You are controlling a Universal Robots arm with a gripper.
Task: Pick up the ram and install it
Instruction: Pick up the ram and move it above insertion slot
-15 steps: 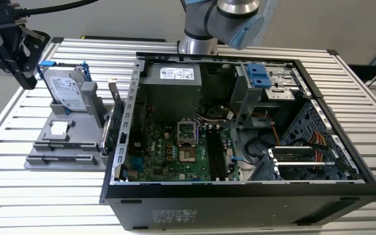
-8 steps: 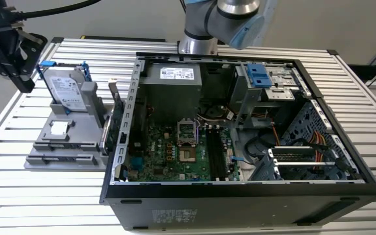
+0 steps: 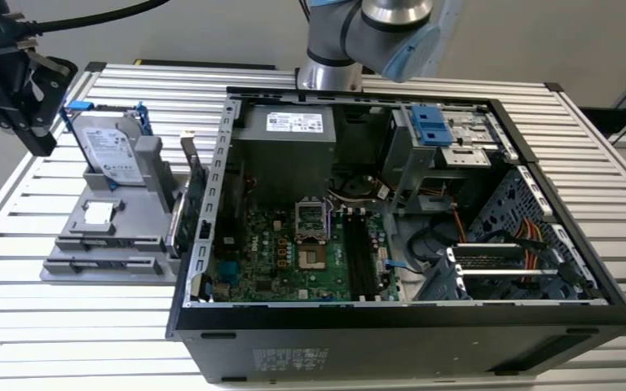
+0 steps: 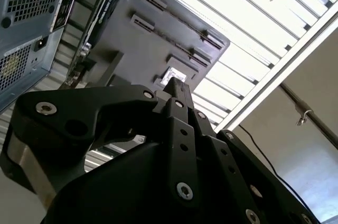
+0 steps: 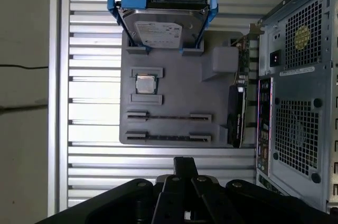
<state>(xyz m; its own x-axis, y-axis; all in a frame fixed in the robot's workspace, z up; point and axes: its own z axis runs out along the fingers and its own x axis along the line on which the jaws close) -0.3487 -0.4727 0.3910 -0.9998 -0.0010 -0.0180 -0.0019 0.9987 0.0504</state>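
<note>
In the upper left of the exterior view, a black metal gripper point(image 3: 41, 142) hangs in the air above a table of silver metal slats point(image 3: 74, 326). Its jaws are together, and the two fingers point(image 5: 185, 167) look like one narrow black tab. Just beside it stands a silver hard drive in a blue frame point(image 3: 110, 151), upright at the back of a grey plastic tray point(image 3: 95, 273). The gripper is apart from both. A small square silver chip point(image 3: 98, 213) lies flat on the tray. In front of the chip sit two long grey slot holders point(image 5: 168, 117), each showing a thin dark line between its end clips. I cannot tell if either line is the ram on its edge, so I cannot tell where the ram is. A green circuit card point(image 3: 186, 213) stands on the tray's edge, right next to a big open black computer case point(image 3: 400, 314). A green motherboard point(image 3: 280, 252) lies inside the case.
</note>
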